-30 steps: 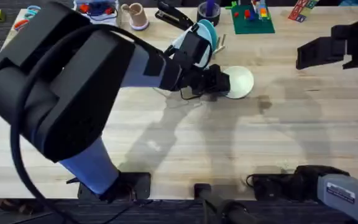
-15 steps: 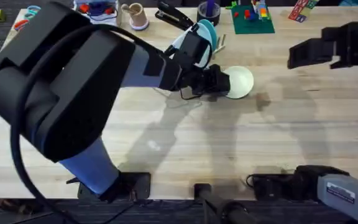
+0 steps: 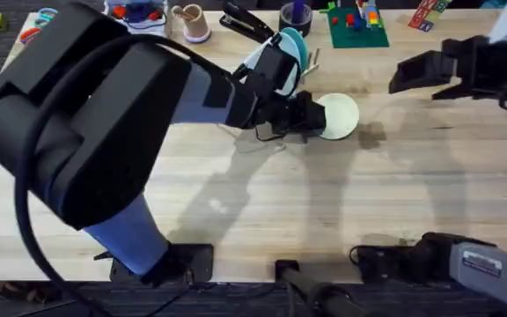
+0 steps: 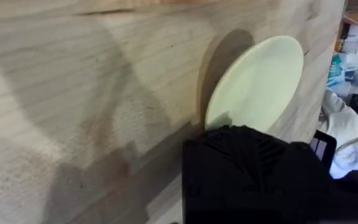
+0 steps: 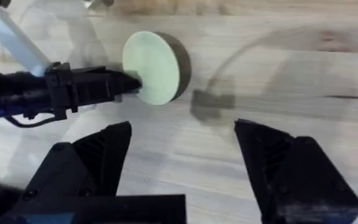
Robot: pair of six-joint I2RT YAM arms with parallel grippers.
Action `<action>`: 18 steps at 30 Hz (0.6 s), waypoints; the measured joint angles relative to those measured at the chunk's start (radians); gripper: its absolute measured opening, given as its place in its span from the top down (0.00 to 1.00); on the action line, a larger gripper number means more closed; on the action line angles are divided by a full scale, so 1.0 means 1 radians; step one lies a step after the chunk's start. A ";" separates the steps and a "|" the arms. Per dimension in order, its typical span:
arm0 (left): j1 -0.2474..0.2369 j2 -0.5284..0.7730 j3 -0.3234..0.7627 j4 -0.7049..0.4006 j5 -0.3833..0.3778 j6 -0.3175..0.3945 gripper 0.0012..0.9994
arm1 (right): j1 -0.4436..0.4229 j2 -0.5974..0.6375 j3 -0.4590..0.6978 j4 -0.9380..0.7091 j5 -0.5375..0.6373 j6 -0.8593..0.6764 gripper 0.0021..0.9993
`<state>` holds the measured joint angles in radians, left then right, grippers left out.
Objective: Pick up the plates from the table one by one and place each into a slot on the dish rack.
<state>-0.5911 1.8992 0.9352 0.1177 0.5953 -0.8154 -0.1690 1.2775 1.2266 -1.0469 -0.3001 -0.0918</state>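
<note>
Near the table's far middle, the pale cream-yellow plate was held tilted, its free side raised off the wood. Left gripper was at its near-left rim, touching it; black fingers reached the plate edge, also seen from the right wrist view. Those fingers were pinching the rim. Left wrist view showed the same cream plate just past a black finger, plate casting a dark shadow on the wood grain.

Teal plate stood upright just behind the left arm's wrist, at the dish rack, whose thin pegs poked out beside it. Which slot, cannot tell; arm covered most of it.

Right gripper hovered over the table's far right side, well apart from the cream plate, nothing between its fingers. Right wrist view had its two black fingers spread wide, bare wood between them, cream plate farther off.

Along the far edge: a green block board with coloured pieces, a pinkish cup, a dark cup.
</note>
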 joint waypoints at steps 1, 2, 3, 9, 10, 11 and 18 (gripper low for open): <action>0.000 0.000 0.000 0.000 0.000 0.000 0.96 | -0.003 0.024 0.000 0.003 -0.017 -0.010 0.00; 0.000 0.000 0.000 0.000 0.000 0.000 0.96 | -0.004 0.047 0.000 0.007 -0.034 -0.019 0.00; 0.000 0.000 0.000 0.000 0.000 0.000 0.96 | -0.005 0.072 0.000 0.014 -0.051 -0.029 0.01; 0.000 0.000 0.000 0.000 0.000 0.000 0.96 | -0.005 0.202 -0.002 0.074 -0.125 -0.084 0.01; 0.000 0.000 0.000 0.000 0.000 0.000 0.96 | -0.005 0.222 -0.002 0.084 -0.135 -0.093 0.01; 0.000 0.000 0.000 0.000 0.000 0.000 0.96 | -0.005 0.242 -0.002 0.091 -0.146 -0.101 0.01; 0.000 0.000 0.000 0.000 0.000 0.000 0.96 | -0.005 0.381 -0.002 0.153 -0.213 -0.146 0.01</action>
<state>-0.5911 1.8992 0.9352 0.1177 0.5957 -0.8154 -0.1741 1.6583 1.2247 -0.8940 -0.5126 -0.2382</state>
